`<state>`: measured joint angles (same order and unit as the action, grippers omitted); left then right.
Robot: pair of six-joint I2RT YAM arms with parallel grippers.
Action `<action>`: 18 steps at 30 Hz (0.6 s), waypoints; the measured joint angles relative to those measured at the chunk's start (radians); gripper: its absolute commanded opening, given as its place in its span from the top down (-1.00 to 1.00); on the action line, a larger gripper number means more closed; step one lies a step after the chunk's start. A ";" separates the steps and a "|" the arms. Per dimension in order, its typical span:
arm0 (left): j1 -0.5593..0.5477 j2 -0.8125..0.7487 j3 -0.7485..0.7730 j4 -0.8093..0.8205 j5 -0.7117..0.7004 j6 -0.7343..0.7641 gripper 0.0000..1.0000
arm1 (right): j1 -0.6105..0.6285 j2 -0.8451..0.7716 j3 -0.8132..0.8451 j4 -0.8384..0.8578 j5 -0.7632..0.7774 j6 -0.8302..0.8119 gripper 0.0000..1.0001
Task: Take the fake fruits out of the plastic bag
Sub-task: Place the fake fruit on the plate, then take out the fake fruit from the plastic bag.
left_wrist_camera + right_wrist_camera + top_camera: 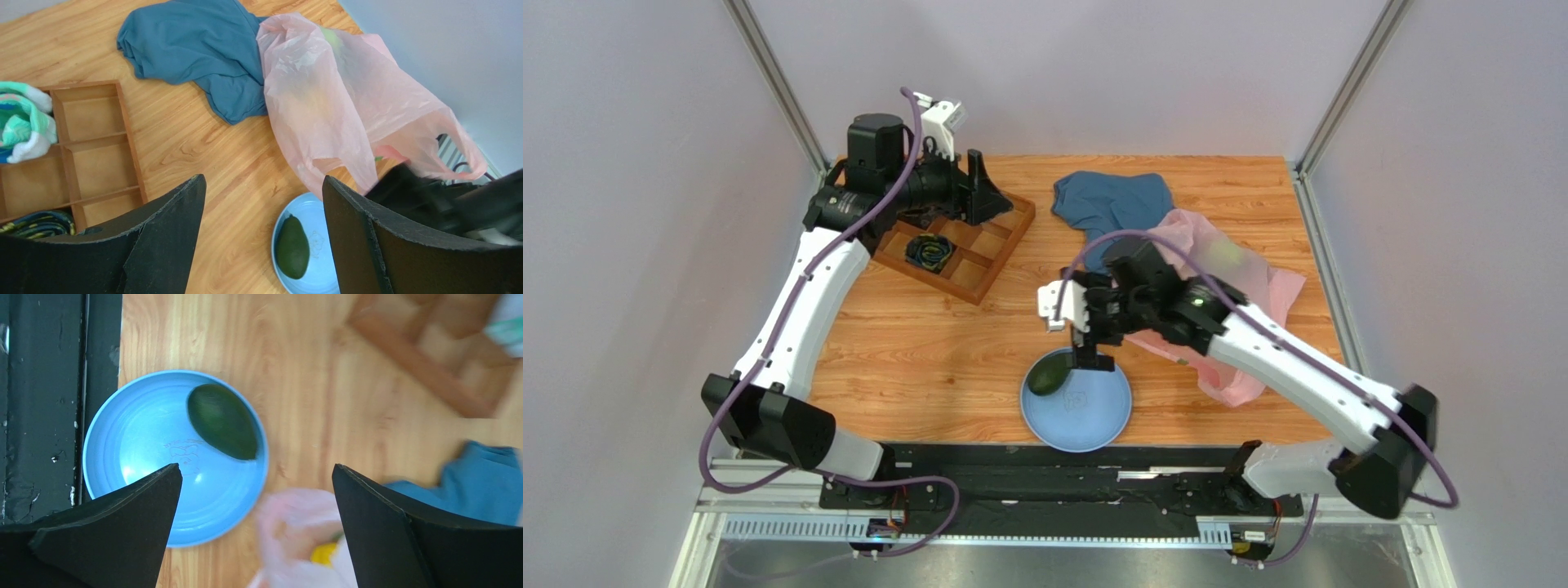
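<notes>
Since the avocado lies free on the plate, the right gripper hangs released above it; the left gripper, spread empty, hovers clear of the plastic bag.

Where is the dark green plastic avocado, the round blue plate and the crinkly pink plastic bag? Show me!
dark green plastic avocado (222,421): right wrist view, middle of its body.
round blue plate (138,450): right wrist view, bare floor of the dish.
crinkly pink plastic bag (344,104): left wrist view, its bulging middle.
</notes>
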<state>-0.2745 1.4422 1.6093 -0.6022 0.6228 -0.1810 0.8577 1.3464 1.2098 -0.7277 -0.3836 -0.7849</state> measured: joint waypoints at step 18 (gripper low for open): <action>-0.417 0.037 -0.235 -0.089 -0.056 0.521 -0.64 | -0.425 -0.325 -0.124 -0.254 -0.030 0.139 -0.28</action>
<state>-0.6914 1.4788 1.3739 -0.6907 0.5663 0.3401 0.4328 1.0210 1.0859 -0.9813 -0.4137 -0.6456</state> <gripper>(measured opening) 0.816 0.688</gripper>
